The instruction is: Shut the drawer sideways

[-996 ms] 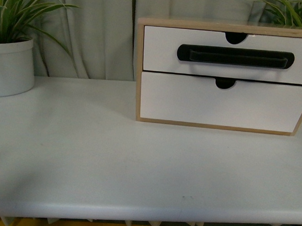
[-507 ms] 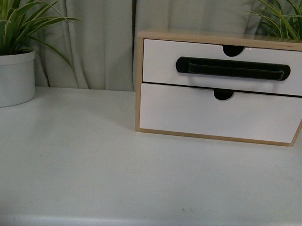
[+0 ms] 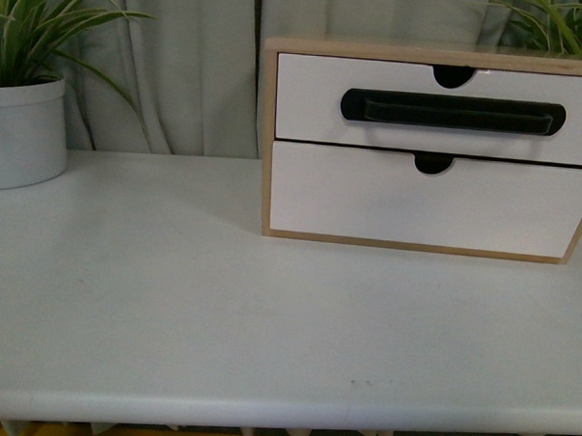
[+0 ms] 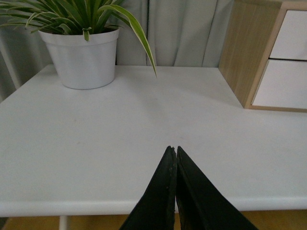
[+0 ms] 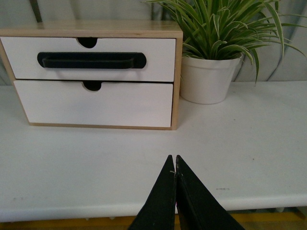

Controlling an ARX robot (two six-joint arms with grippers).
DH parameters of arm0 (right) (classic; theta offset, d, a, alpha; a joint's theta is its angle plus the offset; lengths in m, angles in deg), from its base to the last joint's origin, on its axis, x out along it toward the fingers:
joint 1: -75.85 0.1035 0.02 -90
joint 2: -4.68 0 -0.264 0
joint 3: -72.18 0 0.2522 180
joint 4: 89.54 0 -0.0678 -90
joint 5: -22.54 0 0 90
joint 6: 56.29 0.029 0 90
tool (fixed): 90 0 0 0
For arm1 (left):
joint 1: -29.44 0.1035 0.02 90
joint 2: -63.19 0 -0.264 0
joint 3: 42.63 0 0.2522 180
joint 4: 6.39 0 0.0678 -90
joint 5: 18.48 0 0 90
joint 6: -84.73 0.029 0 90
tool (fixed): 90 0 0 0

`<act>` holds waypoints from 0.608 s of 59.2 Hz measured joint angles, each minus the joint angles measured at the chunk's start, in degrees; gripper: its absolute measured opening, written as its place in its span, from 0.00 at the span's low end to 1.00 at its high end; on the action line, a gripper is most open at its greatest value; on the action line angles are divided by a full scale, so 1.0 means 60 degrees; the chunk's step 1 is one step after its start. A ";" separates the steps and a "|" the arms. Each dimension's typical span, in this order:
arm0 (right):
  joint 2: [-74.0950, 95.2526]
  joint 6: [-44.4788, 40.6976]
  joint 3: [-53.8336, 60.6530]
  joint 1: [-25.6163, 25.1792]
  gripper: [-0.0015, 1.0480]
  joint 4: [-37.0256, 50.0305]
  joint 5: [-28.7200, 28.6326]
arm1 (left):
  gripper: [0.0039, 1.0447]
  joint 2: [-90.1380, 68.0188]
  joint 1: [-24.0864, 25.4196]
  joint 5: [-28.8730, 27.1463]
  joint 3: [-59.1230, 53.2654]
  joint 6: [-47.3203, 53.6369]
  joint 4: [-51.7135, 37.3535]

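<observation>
Front view: glossy white drawer [image 3: 316, 98] — long matte-black bar handle [image 3: 453, 112].

Home-like tabletop: potted plant [image 3: 23, 119], curtain [image 3: 196, 69], small wooden cabinet [image 3: 268, 130]

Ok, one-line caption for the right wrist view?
Shut right gripper hovers over the white table, facing the handled drawer beside a potted plant.

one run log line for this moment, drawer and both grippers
drawer: front looks flush in cabinet | left gripper: jaws shut, empty, over table | right gripper: jaws shut, empty, facing drawer
</observation>
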 joint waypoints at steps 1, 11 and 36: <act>-0.0029 0.0025 0.0047 -0.0004 0.01 0.0004 0.0007 | 0.04 0.0033 0.0000 -0.0004 -0.0040 -0.0004 -0.0033; -0.0226 0.0040 0.0412 -0.0015 0.01 0.0058 0.0015 | 0.04 0.0820 0.0000 -0.0011 -0.0157 -0.0036 0.0703; -0.0623 0.0040 0.0849 -0.0018 0.01 0.0146 0.0025 | 0.04 0.1971 0.0000 0.0000 -0.0160 -0.0044 0.1803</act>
